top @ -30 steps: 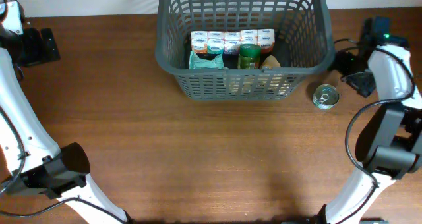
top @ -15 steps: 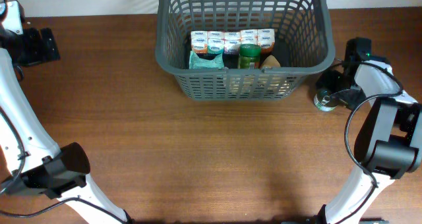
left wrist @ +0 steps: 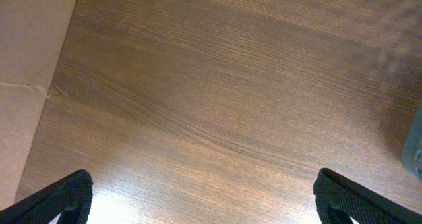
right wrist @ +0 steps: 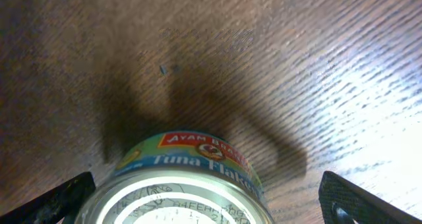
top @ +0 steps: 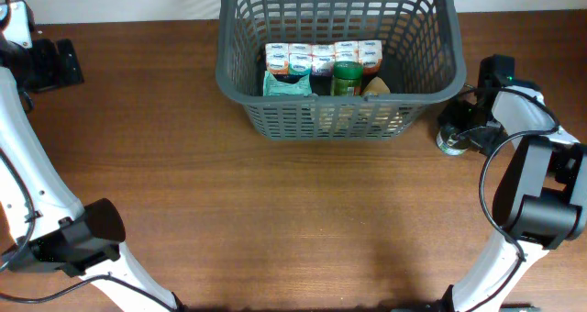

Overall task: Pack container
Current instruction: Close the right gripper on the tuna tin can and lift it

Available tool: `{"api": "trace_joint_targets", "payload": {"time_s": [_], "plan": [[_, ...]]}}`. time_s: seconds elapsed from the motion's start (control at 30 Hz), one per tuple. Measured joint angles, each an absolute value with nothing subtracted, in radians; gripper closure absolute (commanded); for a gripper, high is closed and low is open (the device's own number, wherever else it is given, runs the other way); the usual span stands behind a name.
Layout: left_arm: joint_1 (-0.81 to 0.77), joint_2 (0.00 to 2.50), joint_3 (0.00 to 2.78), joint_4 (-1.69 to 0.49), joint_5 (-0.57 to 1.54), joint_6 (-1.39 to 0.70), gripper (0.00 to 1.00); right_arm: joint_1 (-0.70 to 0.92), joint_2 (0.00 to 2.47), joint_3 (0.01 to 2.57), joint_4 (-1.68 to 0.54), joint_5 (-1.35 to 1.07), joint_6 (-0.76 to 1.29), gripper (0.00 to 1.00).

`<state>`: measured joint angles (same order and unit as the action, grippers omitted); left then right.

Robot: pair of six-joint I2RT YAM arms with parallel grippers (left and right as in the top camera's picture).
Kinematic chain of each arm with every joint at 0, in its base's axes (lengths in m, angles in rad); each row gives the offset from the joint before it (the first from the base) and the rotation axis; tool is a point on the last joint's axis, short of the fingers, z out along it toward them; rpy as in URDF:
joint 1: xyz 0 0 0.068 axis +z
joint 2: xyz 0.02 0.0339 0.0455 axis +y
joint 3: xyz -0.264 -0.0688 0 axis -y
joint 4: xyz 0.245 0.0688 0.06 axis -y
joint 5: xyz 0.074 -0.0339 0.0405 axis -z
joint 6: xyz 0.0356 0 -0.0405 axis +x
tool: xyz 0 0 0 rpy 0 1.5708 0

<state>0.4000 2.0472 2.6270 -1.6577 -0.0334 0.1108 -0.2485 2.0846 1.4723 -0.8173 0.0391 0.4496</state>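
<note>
The container (top: 240, 84), a large dark grey lattice basket, stands at the back centre and holds a row of small cartons (top: 323, 55), a green-lidded jar (top: 347, 77), a teal packet (top: 282, 85) and a brown item. A tuna can (right wrist: 181, 188) stands on the table just right of the basket; overhead only its edge (top: 447, 145) shows under my right gripper (top: 466, 133). In the right wrist view the open fingers flank the can without touching it. My left gripper (left wrist: 201, 197) is open and empty over bare wood at the far left.
The wooden table (top: 293, 220) runs across the view. Both white arm bases stand at the front corners. A black cable lies by the right arm (top: 472, 66). The table's left edge shows in the left wrist view (left wrist: 62, 46).
My right gripper swung down and left from beside the can to directly over it, hiding most of the can overhead. In the last half second it barely moved. The left arm stayed still.
</note>
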Motion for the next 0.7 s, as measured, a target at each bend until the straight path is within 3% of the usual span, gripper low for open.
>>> {"api": "trace_joint_targets", "payload": {"time_s": [0.7], "plan": [[0.4,2.047,2.627,-1.658,-0.033,0.111,0.01,-0.247,2.058,1.391,-0.739,0.047,0.49,0.04]]}}
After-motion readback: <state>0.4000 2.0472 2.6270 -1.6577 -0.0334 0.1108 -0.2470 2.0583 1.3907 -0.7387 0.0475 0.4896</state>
